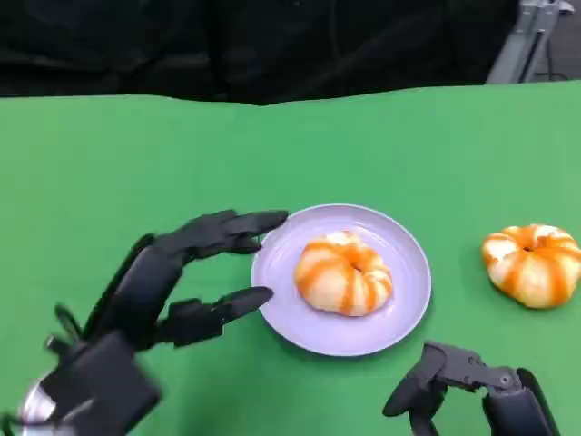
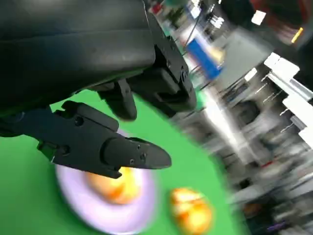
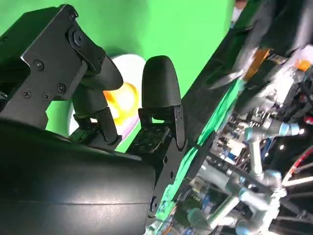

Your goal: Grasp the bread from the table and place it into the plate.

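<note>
The right robot hand is cut off by the head view's lower edge; the left wrist view's plate and background are motion-blurred.

Plate is set at frame centre on the green table, one bread seated in it, rim left bare all round. Plate's left edge is flanked by spread fingers of the left hand, nothing held. Second bread is found at right edge, well apart from plate; an open green lane is left between them. Right hand is seen low right, below that lane. Upper half of the table is unobstructed
</note>
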Robot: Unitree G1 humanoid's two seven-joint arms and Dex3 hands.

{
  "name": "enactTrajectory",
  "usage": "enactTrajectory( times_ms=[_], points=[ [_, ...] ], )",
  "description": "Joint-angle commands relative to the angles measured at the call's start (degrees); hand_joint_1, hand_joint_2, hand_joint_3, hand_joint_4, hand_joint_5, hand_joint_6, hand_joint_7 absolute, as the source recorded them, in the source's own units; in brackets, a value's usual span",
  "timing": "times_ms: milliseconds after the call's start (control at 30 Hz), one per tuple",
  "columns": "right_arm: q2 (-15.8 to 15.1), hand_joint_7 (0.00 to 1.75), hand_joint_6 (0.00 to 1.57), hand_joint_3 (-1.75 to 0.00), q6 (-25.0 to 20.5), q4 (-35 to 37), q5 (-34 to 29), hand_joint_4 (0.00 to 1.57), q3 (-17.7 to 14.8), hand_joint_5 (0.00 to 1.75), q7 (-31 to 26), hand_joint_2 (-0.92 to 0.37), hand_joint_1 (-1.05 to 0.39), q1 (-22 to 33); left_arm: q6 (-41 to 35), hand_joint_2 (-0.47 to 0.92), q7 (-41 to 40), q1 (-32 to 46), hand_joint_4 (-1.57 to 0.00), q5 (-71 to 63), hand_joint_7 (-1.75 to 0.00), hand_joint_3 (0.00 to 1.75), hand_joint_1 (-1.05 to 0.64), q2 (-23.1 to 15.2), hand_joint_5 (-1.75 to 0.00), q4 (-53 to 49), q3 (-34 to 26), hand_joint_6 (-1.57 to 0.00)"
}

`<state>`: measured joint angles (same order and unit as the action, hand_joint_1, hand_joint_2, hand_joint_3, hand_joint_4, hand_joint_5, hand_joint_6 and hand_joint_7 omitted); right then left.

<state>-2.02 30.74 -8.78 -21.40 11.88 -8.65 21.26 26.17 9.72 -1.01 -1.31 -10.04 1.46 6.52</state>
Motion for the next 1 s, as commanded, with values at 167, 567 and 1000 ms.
enactTrajectory(
  times_ms=[167,567,1000],
  points=[
    [-0.21,1.26,0.89,-1.46,-0.83,-1.52,0.31,0.87,-0.20,1.51,0.20,-0.21,0.12,0.44,3.17,0.79,0.47,9.17,-0.67,6.63,-0.70,0.55,-0.08,1.08,-1.33,2.79,-4.06,-0.88],
    [-0.68,1.27,0.88,-1.47,-0.68,-1.77,0.77,0.86,-0.54,1.54,0.50,-0.21,0.11,0.60,2.34,0.42,1.67,16.50,-0.75,9.56,-1.40,1.33,-0.02,2.44,-1.64,5.51,-5.47,-0.75],
    [-1.06,1.27,0.89,-1.46,0.01,-1.66,0.86,0.87,-0.85,1.52,0.45,-0.20,0.10,0.66,0.08,0.40,2.45,18.63,-0.82,10.26,-1.61,1.40,-0.04,3.80,-1.75,6.69,-5.25,-0.76]
  ],
)
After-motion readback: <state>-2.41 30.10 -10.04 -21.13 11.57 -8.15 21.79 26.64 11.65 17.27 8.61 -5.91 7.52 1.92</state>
